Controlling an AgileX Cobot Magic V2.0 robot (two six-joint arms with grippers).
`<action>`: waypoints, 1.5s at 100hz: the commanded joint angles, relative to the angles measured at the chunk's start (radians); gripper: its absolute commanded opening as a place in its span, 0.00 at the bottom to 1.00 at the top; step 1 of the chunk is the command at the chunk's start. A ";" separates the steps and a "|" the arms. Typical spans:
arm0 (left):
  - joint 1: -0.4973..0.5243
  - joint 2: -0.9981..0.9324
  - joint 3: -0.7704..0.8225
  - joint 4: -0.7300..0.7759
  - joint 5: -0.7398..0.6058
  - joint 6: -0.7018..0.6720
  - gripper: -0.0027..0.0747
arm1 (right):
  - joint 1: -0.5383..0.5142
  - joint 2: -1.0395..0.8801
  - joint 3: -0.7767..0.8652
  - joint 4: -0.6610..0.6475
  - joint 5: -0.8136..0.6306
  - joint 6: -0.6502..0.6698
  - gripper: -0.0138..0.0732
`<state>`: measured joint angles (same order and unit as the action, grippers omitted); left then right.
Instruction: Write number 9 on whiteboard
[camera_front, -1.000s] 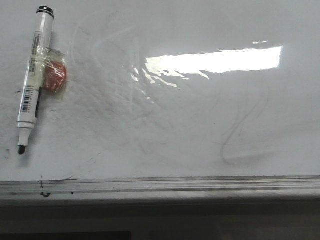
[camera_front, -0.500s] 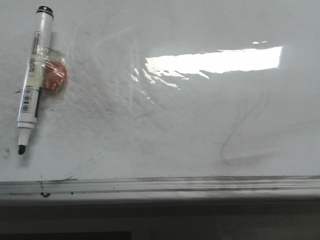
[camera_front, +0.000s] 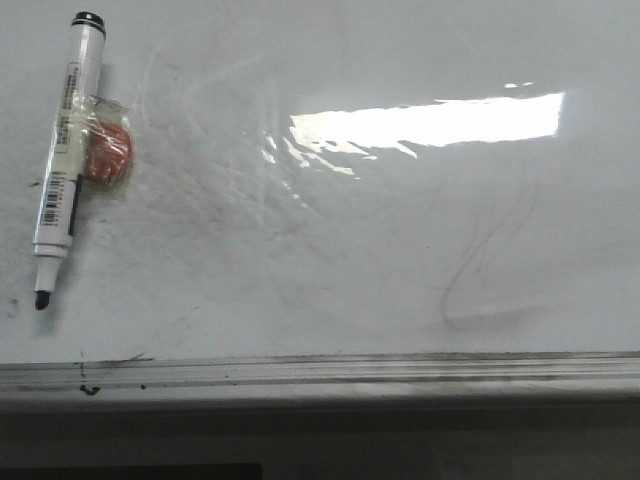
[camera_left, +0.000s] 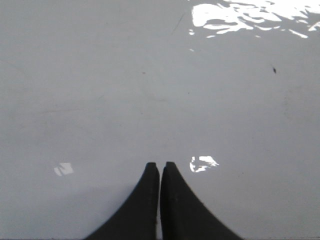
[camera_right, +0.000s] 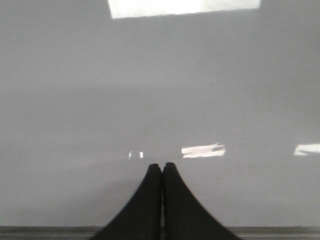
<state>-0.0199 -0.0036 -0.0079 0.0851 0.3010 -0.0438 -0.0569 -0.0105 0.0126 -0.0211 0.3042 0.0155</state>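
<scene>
The whiteboard (camera_front: 360, 240) fills the front view, glossy white with faint grey erased strokes and a bright glare patch (camera_front: 430, 122). No black number 9 shows on it. A white marker (camera_front: 62, 160) with a black cap end and bare black tip lies at the far left, taped to a red round piece (camera_front: 108, 152). Neither gripper shows in the front view. My left gripper (camera_left: 160, 165) is shut and empty over bare board. My right gripper (camera_right: 162, 166) is shut and empty over bare board near the edge rail (camera_right: 280, 232).
The grey metal edge rail (camera_front: 320, 372) runs along the board's near side, with small black marks at its left end (camera_front: 90, 388). A faint erased squiggle (camera_front: 480, 280) lies at the right of the board.
</scene>
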 joint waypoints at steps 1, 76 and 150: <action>0.002 -0.028 0.041 0.003 -0.087 -0.004 0.01 | -0.007 -0.023 0.010 0.002 -0.082 -0.004 0.09; 0.002 -0.028 0.041 -0.012 -0.251 -0.004 0.01 | -0.007 -0.023 0.010 0.002 -0.279 -0.004 0.09; 0.002 -0.028 0.036 -0.098 -0.301 -0.004 0.01 | -0.007 -0.021 -0.021 0.002 -0.224 -0.004 0.09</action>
<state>-0.0199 -0.0036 -0.0079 0.0289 0.0962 -0.0438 -0.0569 -0.0105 0.0126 -0.0201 0.1133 0.0176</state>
